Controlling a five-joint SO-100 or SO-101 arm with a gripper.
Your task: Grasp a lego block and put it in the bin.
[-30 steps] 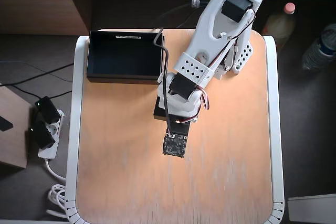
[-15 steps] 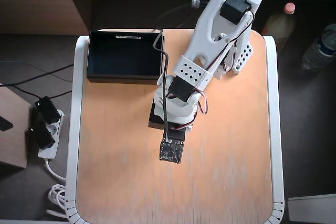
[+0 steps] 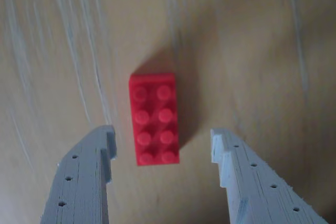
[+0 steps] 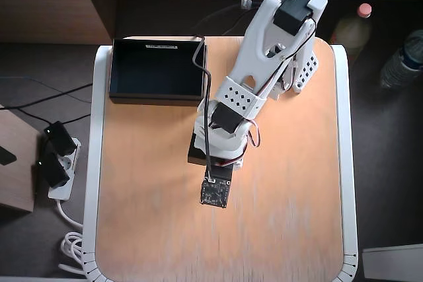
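My two-finger grey gripper is spread wide and empty, straddling the small bright red studded plastic lego brick on the table. Its long axis runs parallel to my fingers, nearer the wrist view's left one.

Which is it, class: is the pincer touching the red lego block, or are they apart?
Apart. The wrist view shows bare table on both sides of the lego block, between it and each finger of the open pincer.

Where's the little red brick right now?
In the wrist view the lego block lies flat on the wooden table, near the middle, between the open gripper's fingers; overhead, the arm hides it.
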